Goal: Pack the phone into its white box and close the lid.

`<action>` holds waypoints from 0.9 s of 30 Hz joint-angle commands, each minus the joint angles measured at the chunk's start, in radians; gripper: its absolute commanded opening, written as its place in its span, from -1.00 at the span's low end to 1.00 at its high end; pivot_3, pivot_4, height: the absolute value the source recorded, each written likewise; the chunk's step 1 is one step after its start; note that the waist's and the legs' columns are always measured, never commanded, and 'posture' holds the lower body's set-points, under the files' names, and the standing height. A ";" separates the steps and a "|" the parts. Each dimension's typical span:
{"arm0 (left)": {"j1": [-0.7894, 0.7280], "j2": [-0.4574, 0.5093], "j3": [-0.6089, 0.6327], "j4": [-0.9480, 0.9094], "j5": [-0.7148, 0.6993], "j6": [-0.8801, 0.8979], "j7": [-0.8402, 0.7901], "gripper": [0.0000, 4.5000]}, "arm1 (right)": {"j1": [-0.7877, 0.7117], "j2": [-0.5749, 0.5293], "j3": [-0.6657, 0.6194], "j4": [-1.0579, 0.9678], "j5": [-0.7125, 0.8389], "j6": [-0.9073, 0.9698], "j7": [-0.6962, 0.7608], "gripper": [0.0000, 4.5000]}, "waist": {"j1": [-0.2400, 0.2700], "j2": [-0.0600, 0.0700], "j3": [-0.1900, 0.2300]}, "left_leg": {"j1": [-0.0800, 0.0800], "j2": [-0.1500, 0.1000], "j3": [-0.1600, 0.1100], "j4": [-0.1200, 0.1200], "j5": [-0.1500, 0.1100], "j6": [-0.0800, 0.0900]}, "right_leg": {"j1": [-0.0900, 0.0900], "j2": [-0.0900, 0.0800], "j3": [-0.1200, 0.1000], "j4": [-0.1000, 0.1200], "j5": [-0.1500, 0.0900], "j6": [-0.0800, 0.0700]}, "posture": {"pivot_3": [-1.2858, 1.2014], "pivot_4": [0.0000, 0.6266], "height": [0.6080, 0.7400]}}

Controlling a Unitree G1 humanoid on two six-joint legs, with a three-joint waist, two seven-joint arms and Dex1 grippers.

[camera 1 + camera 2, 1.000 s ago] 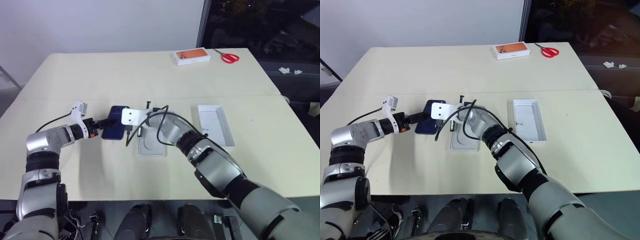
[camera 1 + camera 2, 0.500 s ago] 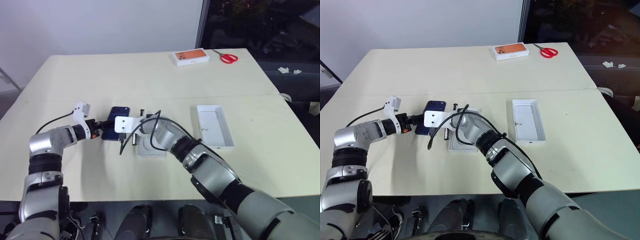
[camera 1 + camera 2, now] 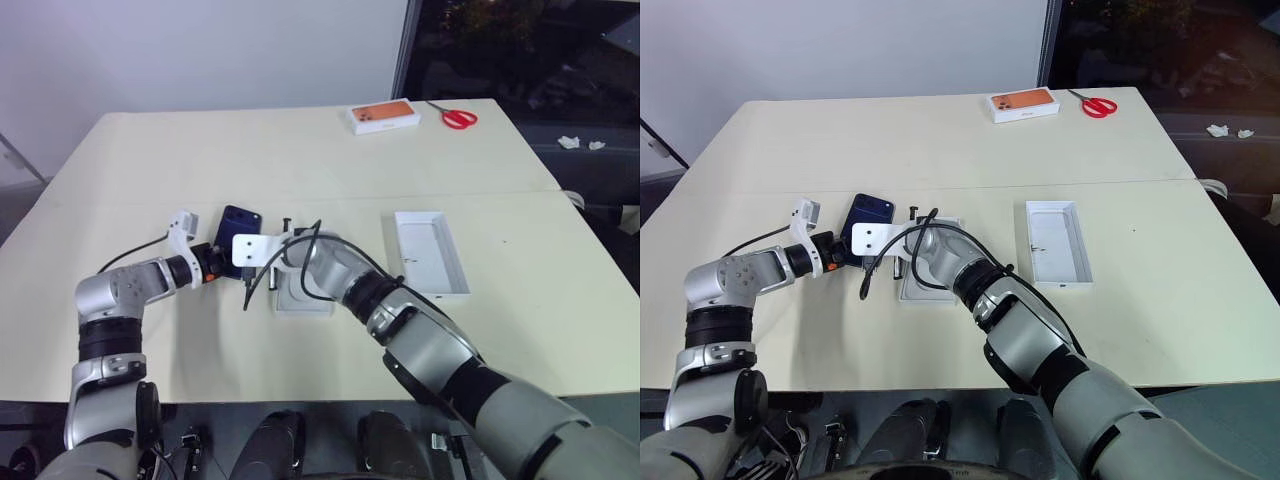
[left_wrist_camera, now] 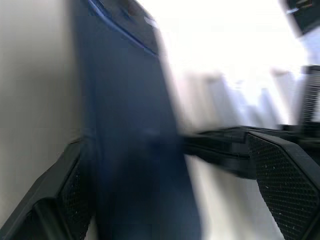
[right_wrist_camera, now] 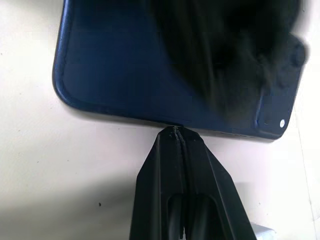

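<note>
The dark navy phone (image 3: 240, 220) lies flat on the cream table, left of centre. My left gripper (image 3: 221, 259) is open, and its fingers (image 4: 75, 192) straddle the phone's (image 4: 132, 150) near end. My right gripper (image 5: 175, 131) is shut, with its tips against the phone's (image 5: 120, 65) long edge. The white box (image 3: 303, 296), greyish inside, lies just right of the phone, partly under my right forearm. The lid (image 3: 431, 251) rests hollow side up, farther right and clear of both arms.
An orange-printed box (image 3: 383, 115) and red scissors (image 3: 459, 117) sit near the table's far edge. A black cable (image 3: 262, 275) loops off my right wrist over the white box. The table's right edge lies beyond the lid.
My left gripper has slid to the right along the table, closing in on the phone's near end. My right gripper shifted slightly left and lower, then held still, shut throughout.
</note>
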 commanded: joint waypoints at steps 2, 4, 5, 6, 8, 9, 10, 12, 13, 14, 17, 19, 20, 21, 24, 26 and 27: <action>0.029 -0.022 -0.040 0.081 -0.011 0.068 0.006 1.00 | -0.009 0.002 0.012 0.002 -0.011 -0.014 -0.006 -0.98 | -0.001 0.000 0.000 | 0.000 0.000 0.000 0.000 0.000 0.000 | 0.000 0.000 0.000 0.000 0.000 0.000 | 0.03 -0.52 1.00; 0.030 -0.014 -0.028 0.094 -0.016 0.067 0.012 0.76 | -0.009 0.000 0.011 0.001 -0.011 -0.018 -0.007 -1.00 | -0.004 0.000 0.000 | 0.000 0.000 0.000 0.000 0.000 0.000 | 0.000 0.000 0.000 0.000 0.000 0.000 | 0.03 -0.52 1.00; 0.031 -0.011 -0.022 0.097 -0.020 0.070 0.015 0.62 | -0.009 -0.001 0.011 0.000 -0.011 -0.021 -0.008 -1.00 | -0.005 0.000 0.000 | 0.000 0.000 0.000 0.000 0.000 0.000 | 0.000 0.000 0.000 0.000 0.000 0.000 | 0.03 -0.52 1.00; 0.032 -0.010 -0.019 0.098 -0.022 0.071 0.017 0.40 | -0.009 -0.001 0.011 0.000 -0.011 -0.022 -0.008 -1.00 | -0.005 0.000 0.000 | 0.000 0.000 0.000 0.000 0.000 0.000 | -0.001 0.000 0.000 0.000 0.000 0.000 | 0.03 -0.52 1.00; 0.037 -0.003 -0.018 0.098 -0.028 0.069 0.013 -0.05 | -0.007 -0.004 0.011 -0.001 -0.012 -0.024 -0.007 -1.00 | -0.006 0.000 0.000 | 0.000 0.000 0.000 -0.001 0.000 0.000 | -0.001 0.000 0.000 -0.001 0.000 0.000 | 0.03 -0.52 1.00; 0.039 0.000 -0.017 0.099 -0.031 0.069 0.011 -0.05 | -0.007 -0.005 0.012 -0.002 -0.013 -0.025 -0.008 -1.00 | -0.006 0.000 0.000 | 0.000 0.000 0.000 -0.002 0.000 0.000 | -0.001 0.000 0.001 -0.001 0.000 0.000 | 0.03 -0.52 1.00; 0.041 0.003 -0.017 0.099 -0.034 0.068 0.010 -0.05 | -0.006 -0.006 0.012 -0.002 -0.013 -0.026 -0.007 -1.00 | -0.006 -0.001 0.000 | 0.000 0.000 0.000 -0.002 0.000 0.000 | -0.001 0.000 0.001 -0.001 0.000 0.000 | 0.03 -0.52 1.00; 0.043 0.006 -0.006 0.107 -0.047 0.080 0.015 -0.05 | -0.005 -0.011 0.013 -0.001 -0.016 -0.029 -0.011 -1.00 | -0.006 -0.001 0.000 | 0.000 0.000 0.000 -0.002 0.000 0.000 | -0.001 0.000 0.001 -0.002 0.000 0.000 | 0.03 -0.52 1.00; 0.045 0.005 0.001 0.112 -0.053 0.081 0.019 -0.05 | -0.005 -0.012 0.011 -0.001 -0.013 -0.029 -0.010 -1.00 | -0.007 -0.001 0.000 | 0.000 0.001 0.000 -0.002 0.000 0.000 | -0.001 0.000 0.001 -0.002 0.000 0.000 | 0.03 -0.52 1.00; 0.046 0.005 0.006 0.115 -0.057 0.081 0.022 -0.05 | -0.004 -0.012 0.010 0.000 -0.011 -0.028 -0.010 -1.00 | -0.008 -0.001 0.000 | 0.000 0.001 0.000 -0.002 0.000 0.000 | -0.001 0.000 0.001 -0.002 0.000 0.000 | 0.03 -0.52 1.00; 0.049 0.001 0.033 0.125 -0.077 0.087 0.034 -0.05 | -0.003 -0.015 0.010 0.000 -0.012 -0.029 -0.010 -1.00 | -0.009 -0.001 0.000 | 0.000 0.001 0.000 -0.003 0.000 0.000 | -0.002 0.000 0.001 -0.002 0.000 0.000 | 0.03 -0.52 1.00; 0.054 -0.001 0.048 0.124 -0.087 0.090 0.044 -0.30 | -0.003 -0.018 0.013 -0.002 -0.015 -0.030 -0.011 -1.00 | -0.010 -0.001 0.000 | 0.000 0.001 0.000 -0.003 0.000 0.000 | -0.002 0.000 0.001 -0.002 0.000 0.000 | 0.03 -0.52 1.00; 0.056 -0.002 0.054 0.122 -0.093 0.092 0.049 -0.43 | -0.002 -0.019 0.013 -0.003 -0.015 -0.030 -0.010 -1.00 | -0.010 -0.001 0.000 | 0.000 0.001 0.000 -0.003 0.000 -0.001 | -0.002 0.000 0.001 -0.002 0.000 0.000 | 0.03 -0.52 1.00; 0.057 -0.003 0.059 0.122 -0.098 0.094 0.053 -0.63 | -0.002 -0.019 0.012 -0.004 -0.015 -0.030 -0.010 -1.00 | -0.010 -0.001 0.000 | 0.000 0.001 0.000 -0.003 0.000 -0.001 | -0.002 0.000 0.001 -0.002 0.000 0.000 | 0.03 -0.52 1.00; 0.062 -0.006 0.070 0.117 -0.113 0.102 0.065 -0.99 | 0.000 -0.020 0.014 -0.007 -0.014 -0.030 -0.009 -1.00 | -0.011 -0.002 -0.001 | 0.000 0.001 0.000 -0.003 0.000 -0.001 | -0.002 0.000 0.001 -0.002 0.000 0.000 | 0.03 -0.52 1.00; 0.067 -0.010 0.078 0.111 -0.122 0.110 0.069 -0.99 | 0.001 -0.024 0.014 -0.014 -0.015 -0.033 -0.010 -1.00 | -0.011 -0.002 -0.001 | 0.000 0.002 0.000 -0.004 0.000 -0.001 | -0.002 0.000 0.001 -0.002 0.000 0.000 | 0.03 -0.52 1.00; 0.069 -0.012 0.085 0.109 -0.129 0.112 0.071 -0.99 | 0.002 -0.027 0.009 -0.021 -0.010 -0.039 -0.010 -1.00 | -0.011 -0.002 -0.001 | 0.000 0.002 0.000 -0.004 0.000 -0.001 | -0.003 0.000 0.001 -0.002 0.000 0.000 | 0.03 -0.52 1.00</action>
